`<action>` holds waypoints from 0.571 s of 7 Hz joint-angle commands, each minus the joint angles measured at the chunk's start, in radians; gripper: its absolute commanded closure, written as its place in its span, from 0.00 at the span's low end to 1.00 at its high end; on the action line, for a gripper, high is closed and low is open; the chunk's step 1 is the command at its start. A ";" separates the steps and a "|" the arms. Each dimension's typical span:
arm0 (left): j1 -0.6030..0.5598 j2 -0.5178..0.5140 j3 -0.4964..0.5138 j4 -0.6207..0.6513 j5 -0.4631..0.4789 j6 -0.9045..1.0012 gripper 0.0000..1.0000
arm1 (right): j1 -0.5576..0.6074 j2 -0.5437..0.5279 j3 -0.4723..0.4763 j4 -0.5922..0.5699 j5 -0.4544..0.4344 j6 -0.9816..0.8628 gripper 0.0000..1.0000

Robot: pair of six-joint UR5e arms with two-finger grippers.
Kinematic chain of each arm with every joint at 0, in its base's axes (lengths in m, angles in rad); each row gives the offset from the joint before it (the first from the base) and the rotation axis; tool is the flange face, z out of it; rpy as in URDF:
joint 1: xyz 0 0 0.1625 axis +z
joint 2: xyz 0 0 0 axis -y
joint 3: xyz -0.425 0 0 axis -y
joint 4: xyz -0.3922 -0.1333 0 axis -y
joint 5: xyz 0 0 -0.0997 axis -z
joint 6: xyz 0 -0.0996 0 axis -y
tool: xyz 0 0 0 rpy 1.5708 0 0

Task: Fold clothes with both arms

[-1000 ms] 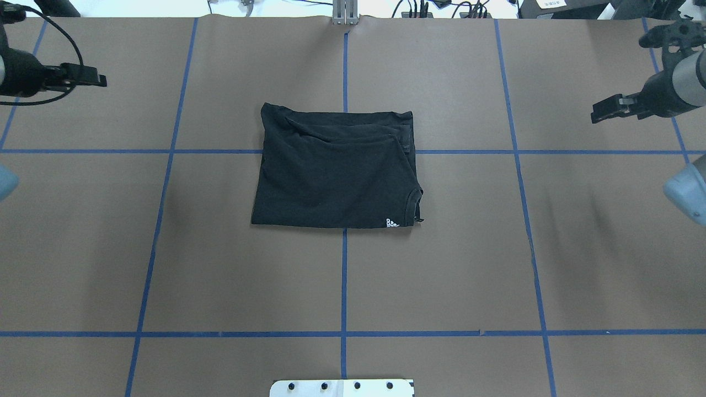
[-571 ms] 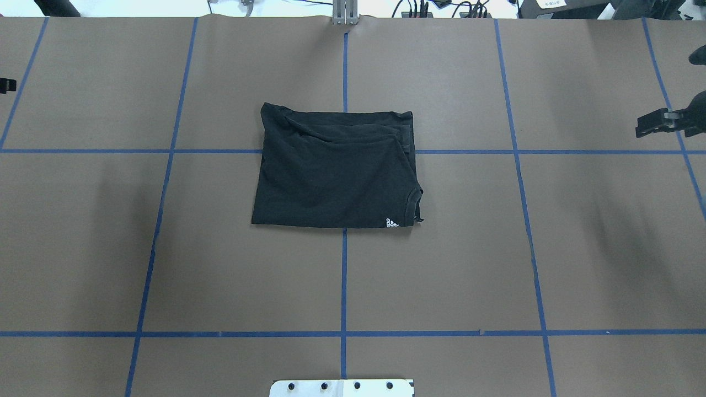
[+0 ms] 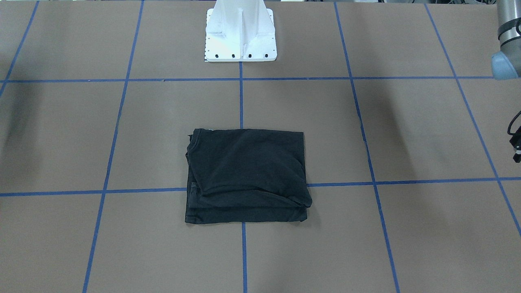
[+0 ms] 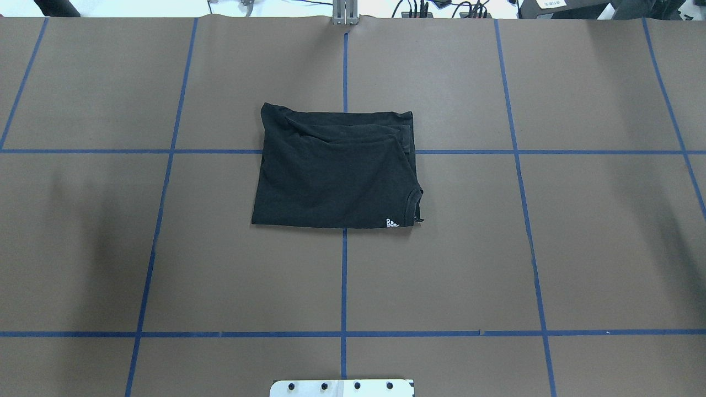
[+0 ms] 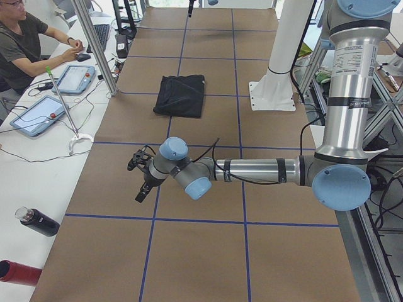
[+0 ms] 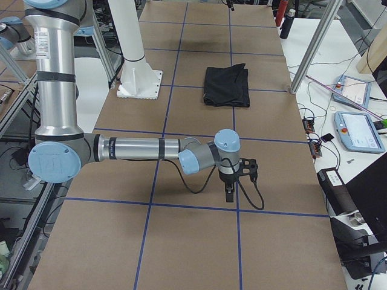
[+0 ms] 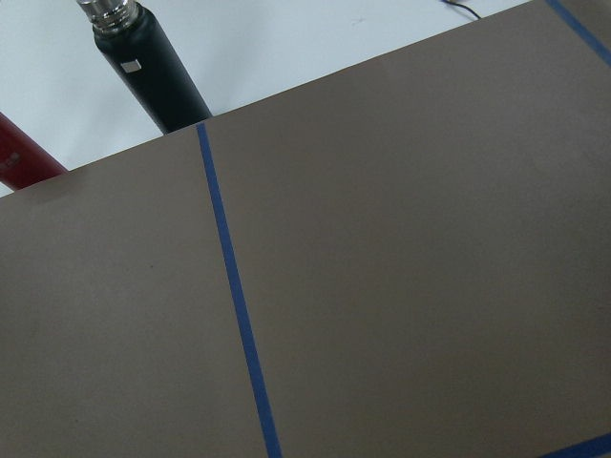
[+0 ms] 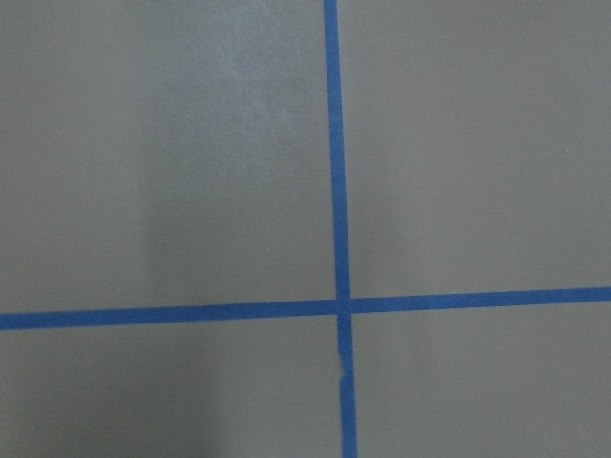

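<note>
Overhead exterior view now shows only the black cloth T-shirt (image 4: 331, 176) on the brown paper surface (image 4: 220, 275). A second ago both tools poked in at the far left and far right edges of this view. Now they are gone from it. The shirt has not moved at all.

The shirt lies folded into a neat block in the middle of the surface, right on a crossing of the blue tape lines (image 4: 343, 275). Nothing touches it.

From the side views, the silver left arm (image 5: 252, 170) and the silver right arm (image 6: 139, 149) are stretched low, well apart from the shirt, one out to each end. The black left tool (image 5: 141, 192) and the black right tool (image 6: 230, 194) hang over bare paper and carry nothing. They are both open.

I think the folding is done and the arms are going home.

A small white mark (image 4: 392, 223) sits on the near right corner of the shirt. It is too tiny to read. The left wrist view shows a black metal bottle (image 7: 167, 91) with a little white label (image 7: 134, 67), also too small to read.
</note>
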 commanded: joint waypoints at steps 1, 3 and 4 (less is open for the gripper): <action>-0.040 0.008 -0.010 0.137 -0.080 0.121 0.00 | 0.098 -0.001 -0.065 -0.060 0.044 -0.144 0.00; -0.099 0.011 -0.091 0.417 -0.082 0.389 0.00 | 0.183 -0.001 -0.052 -0.213 0.147 -0.307 0.00; -0.108 0.013 -0.145 0.560 -0.082 0.448 0.00 | 0.210 -0.001 -0.049 -0.291 0.171 -0.364 0.00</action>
